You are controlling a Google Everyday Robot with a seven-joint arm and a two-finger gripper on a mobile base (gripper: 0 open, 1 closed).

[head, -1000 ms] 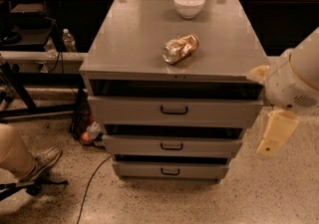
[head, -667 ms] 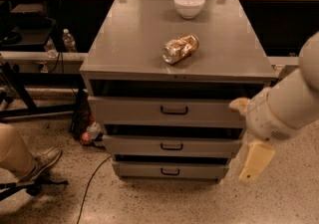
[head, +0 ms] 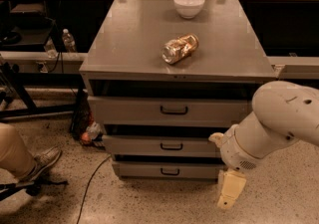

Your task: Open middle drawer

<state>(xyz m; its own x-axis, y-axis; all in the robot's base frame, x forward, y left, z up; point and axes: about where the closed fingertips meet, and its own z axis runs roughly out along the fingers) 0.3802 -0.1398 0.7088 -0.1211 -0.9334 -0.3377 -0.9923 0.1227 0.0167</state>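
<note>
the middle drawer (head: 137, 146) sits between two alike in the table (head: 134, 34) front, its right end hidden behind the arm (head: 279, 118). the pincer (head: 228, 199) hangs low at the table's right corner, near the floor; spread wide open.

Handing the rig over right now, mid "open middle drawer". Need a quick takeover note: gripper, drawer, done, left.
Gripper: hanging low off the cabinet's front right corner, at about bottom drawer height, holding nothing and touching nothing.
Middle drawer: looks shut, with its black loop handle free and left of the gripper.
Done: the arm is at the cabinet front, with no contact.
Left: line up on the middle handle, grasp it, pull straight out. Do not take the top drawer.
Note: a white bowl and a can lying on its side are on top, and a person's foot is on the floor at left.
</note>
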